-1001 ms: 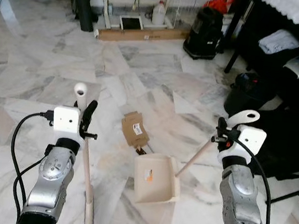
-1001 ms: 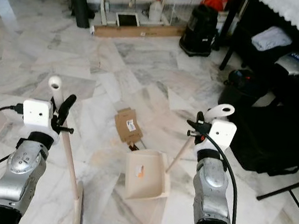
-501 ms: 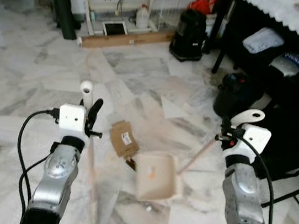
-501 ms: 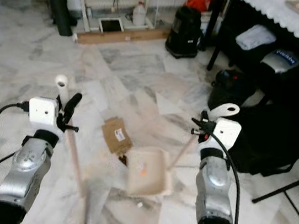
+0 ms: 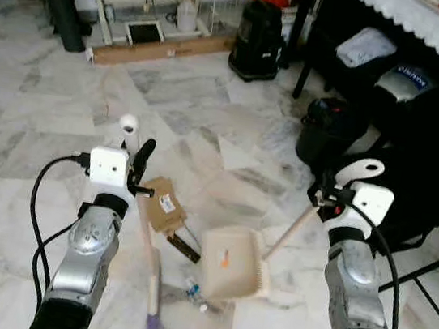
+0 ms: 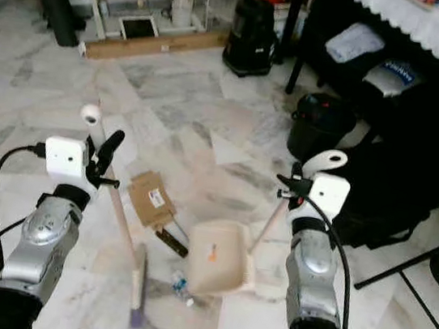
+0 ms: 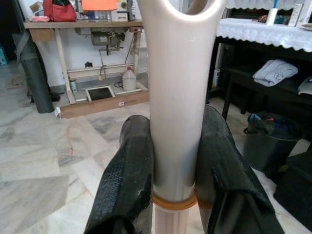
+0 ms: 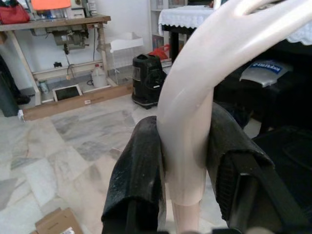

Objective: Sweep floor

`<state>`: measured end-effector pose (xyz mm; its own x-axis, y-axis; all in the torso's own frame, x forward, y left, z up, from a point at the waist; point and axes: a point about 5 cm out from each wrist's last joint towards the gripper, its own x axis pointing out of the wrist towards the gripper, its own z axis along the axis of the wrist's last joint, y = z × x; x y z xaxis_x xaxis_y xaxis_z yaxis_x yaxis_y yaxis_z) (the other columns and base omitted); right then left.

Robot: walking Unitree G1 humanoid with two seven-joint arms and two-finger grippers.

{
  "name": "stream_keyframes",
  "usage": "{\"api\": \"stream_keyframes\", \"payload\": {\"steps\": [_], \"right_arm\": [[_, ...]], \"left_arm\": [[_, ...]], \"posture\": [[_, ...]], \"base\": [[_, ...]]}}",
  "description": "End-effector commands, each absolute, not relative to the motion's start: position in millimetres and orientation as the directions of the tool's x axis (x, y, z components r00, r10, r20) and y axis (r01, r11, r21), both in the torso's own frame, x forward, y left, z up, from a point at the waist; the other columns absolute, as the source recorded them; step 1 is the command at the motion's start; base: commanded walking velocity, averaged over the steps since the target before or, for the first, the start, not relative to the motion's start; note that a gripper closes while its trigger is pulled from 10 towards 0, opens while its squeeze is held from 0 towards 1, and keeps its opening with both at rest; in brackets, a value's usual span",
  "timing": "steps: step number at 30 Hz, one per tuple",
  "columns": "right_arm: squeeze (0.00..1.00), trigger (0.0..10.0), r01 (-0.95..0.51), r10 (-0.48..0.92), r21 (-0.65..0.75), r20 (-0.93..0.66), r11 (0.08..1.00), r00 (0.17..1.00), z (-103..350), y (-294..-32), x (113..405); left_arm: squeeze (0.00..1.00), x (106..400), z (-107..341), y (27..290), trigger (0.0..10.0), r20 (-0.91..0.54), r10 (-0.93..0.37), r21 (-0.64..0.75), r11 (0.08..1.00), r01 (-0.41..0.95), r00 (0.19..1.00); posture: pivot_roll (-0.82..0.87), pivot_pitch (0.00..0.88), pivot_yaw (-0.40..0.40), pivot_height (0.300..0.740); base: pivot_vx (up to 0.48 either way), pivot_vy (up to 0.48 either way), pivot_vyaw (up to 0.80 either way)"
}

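- Cream dustpan sits on the marble floor, clamped by its handle in the right gripper.
- Small litter lies at the pan's 7 o'clock.
- Left gripper clenches the broom; its head is at the litter's 9 o'clock, the nearer arm.

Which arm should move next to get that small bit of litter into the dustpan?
Probably the left. The left gripper is shut on the broom, whose head sits on the floor beside the litter, just in front of the dustpan mouth. The right gripper only needs to hold the dustpan steady.
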<state>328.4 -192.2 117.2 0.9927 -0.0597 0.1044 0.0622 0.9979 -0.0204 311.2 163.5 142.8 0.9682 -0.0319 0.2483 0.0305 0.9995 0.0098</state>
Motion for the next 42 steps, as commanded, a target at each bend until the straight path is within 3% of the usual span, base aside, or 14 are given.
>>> {"api": "stream_keyframes", "payload": {"steps": [1, 17, 29, 42], "right_arm": [[0.0, 10.0, 0.076, -0.072, -0.021, 0.146, 0.997, 0.987, 125.8, -195.0, 328.2], [0.0, 10.0, 0.106, -0.093, -0.086, 0.143, 0.991, 0.985, 127.4, -211.1, 333.2], [0.0, 10.0, 0.071, -0.051, -0.109, 0.174, 0.991, 0.983, 132.2, -208.2, 335.2], [0.0, 10.0, 0.032, -0.005, -0.104, 0.25, 0.994, 0.968, 150.0, -201.8, 343.8]], "left_arm": [[0.0, 312.8, 153.2, 157.0, 10.0, 0.282, -0.056, 0.029, 0.998, 0.05, 0.958], [0.0, 320.8, 157.5, 135.3, 10.0, 0.285, -0.078, 0.005, 0.997, 0.08, 0.956], [0.0, 322.2, 165.6, 124.4, 10.0, 0.317, -0.1, 0.026, 0.995, 0.097, 0.943], [0.0, 330.1, 195.8, 136.3, 10.0, 0.464, -0.033, 0.14, 0.99, -0.036, 0.885]], "posture": [[-0.1, 0.186, -0.016, 0.74], [-0.11, 0.313, -0.03, 0.74], [-0.1, 0.419, -0.027, 0.74], [-0.12, 0.444, -0.031, 0.74]], "base": [[0.0, 0.0, 0.0], [0.0, 0.0, 0.0], [0.0, 0.0, 0.0], [0.0, 0.0, 0.0]]}}
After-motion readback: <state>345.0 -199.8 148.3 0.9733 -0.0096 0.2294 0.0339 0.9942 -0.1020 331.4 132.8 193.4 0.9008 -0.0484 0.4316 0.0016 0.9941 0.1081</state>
